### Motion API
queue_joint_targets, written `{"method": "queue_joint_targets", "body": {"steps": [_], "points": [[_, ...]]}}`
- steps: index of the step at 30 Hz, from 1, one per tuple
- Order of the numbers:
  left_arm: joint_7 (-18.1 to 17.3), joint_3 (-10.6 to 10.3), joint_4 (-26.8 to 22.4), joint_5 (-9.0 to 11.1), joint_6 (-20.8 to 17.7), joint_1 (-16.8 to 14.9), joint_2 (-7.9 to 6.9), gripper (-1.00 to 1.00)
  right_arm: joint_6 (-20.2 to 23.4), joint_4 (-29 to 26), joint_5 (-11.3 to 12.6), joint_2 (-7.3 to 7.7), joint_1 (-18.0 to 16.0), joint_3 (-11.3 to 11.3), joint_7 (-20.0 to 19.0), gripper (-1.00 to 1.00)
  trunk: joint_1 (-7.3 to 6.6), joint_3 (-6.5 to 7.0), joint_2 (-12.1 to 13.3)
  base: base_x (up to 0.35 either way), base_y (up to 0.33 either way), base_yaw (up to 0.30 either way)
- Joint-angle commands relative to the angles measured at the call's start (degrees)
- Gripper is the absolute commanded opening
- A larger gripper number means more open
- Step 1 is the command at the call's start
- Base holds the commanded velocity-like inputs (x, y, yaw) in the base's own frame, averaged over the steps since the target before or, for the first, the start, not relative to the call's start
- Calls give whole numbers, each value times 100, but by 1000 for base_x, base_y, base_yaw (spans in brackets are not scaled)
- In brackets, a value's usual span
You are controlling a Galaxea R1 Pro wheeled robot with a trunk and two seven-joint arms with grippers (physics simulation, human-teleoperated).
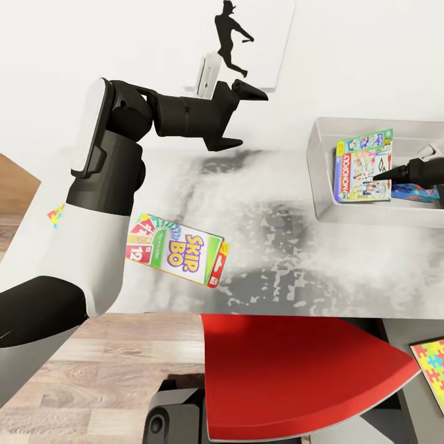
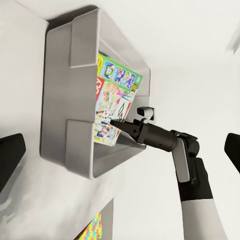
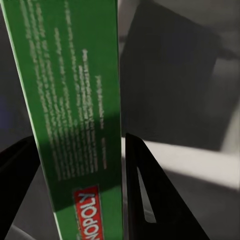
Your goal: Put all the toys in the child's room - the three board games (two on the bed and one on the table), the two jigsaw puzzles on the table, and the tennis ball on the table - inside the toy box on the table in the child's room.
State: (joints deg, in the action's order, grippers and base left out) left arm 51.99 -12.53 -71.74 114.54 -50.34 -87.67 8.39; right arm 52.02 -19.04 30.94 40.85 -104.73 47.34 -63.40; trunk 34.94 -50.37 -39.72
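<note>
The pale grey toy box stands at the table's right end. A green-edged board game leans tilted inside it, with my right gripper shut on its edge. A blue board game lies in the box beside it. The SKIP BO board game lies flat on the table near its front edge. My left gripper hangs open and empty above the table. One jigsaw puzzle peeks out behind my left arm, another lies at the lower right. The tennis ball and the bed are out of view.
A red chair is pushed in at the table's front, right below me. A black baseball-player print hangs on the white wall behind the table. Wood-plank floor shows at the lower left.
</note>
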Motion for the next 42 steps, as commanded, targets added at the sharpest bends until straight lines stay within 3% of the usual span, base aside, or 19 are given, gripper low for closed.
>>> {"method": "queue_joint_targets", "body": {"steps": [1, 20, 21, 42], "points": [[57, 5, 1, 51, -2, -6, 5, 100, -88, 6, -80, 2, -3, 56, -29, -100, 6, -8, -4, 0, 0, 0], [57, 5, 1, 51, -2, -9, 5, 100, -224, 6, -80, 2, -3, 56, -16, -100, 6, -18, -4, 0, 0, 0], [57, 5, 1, 51, -2, -8, 5, 100, -224, 6, -80, 2, -3, 56, -16, 100, 6, -18, -4, 0, 0, 0], [57, 5, -2, 51, -2, -13, 5, 100, -227, 6, -80, -1, -3, 56, 5, 100, 6, -19, -4, 0, 0, 0]]}}
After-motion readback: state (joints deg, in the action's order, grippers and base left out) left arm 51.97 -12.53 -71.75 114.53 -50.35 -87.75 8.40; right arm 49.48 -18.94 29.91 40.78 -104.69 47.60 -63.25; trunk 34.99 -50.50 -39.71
